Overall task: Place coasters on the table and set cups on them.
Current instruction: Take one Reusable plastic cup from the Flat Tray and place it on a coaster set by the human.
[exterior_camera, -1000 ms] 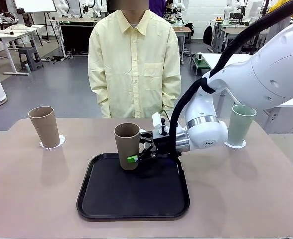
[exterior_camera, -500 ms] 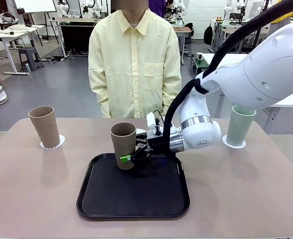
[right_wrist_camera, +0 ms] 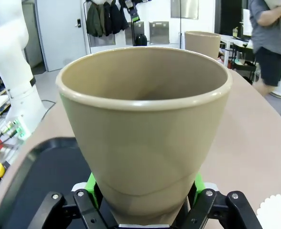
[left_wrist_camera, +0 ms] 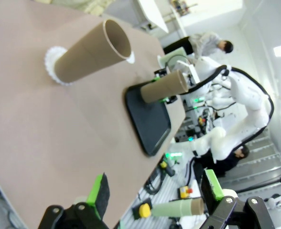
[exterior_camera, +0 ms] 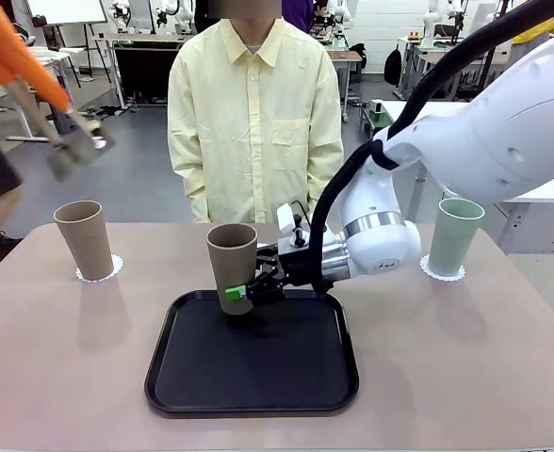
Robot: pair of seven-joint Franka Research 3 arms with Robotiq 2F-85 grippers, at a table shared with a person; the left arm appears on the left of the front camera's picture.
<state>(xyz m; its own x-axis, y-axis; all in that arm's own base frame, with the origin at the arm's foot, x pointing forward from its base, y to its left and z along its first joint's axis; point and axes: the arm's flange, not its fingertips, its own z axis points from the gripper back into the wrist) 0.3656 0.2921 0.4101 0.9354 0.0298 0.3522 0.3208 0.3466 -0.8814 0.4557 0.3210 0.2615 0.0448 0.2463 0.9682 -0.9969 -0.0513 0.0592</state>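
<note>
— Gripping low on the darker brown tapered tumbler (exterior_camera: pixel 234 267), the right gripper (exterior_camera: pixel 243 292) has its green pads shut on the cup's base, the body rising from between the fingers in the right wrist view. Is it clear of the black square tray (exterior_camera: pixel 252 384)?

— I judge it only just above the tray's far rim; the foot itself is visible below the fingers. The cup leans a little, so I would level the wrist before any sideways travel.

— Where should it go?

— A white scalloped paper coaster (right_wrist_camera: pixel 277 212) lies bare on the beige-brown table (exterior_camera: pixel 465 377) just beyond the tray, near the person in the pale yellow shirt (exterior_camera: pixel 254 113). That looks like the target. Carry the cup over the rim, centre its base above the doily, lower straight down, and release only once it sits flat.

— And the others?

— The light tan tumbler (exterior_camera: pixel 82 239) stands on its coaster at the left, the pale mint green tumbler (exterior_camera: pixel 455 235) on another at the right. The left gripper (left_wrist_camera: pixel 155 200) hangs with jaws wide, holding nothing, well apart from the work.
</note>
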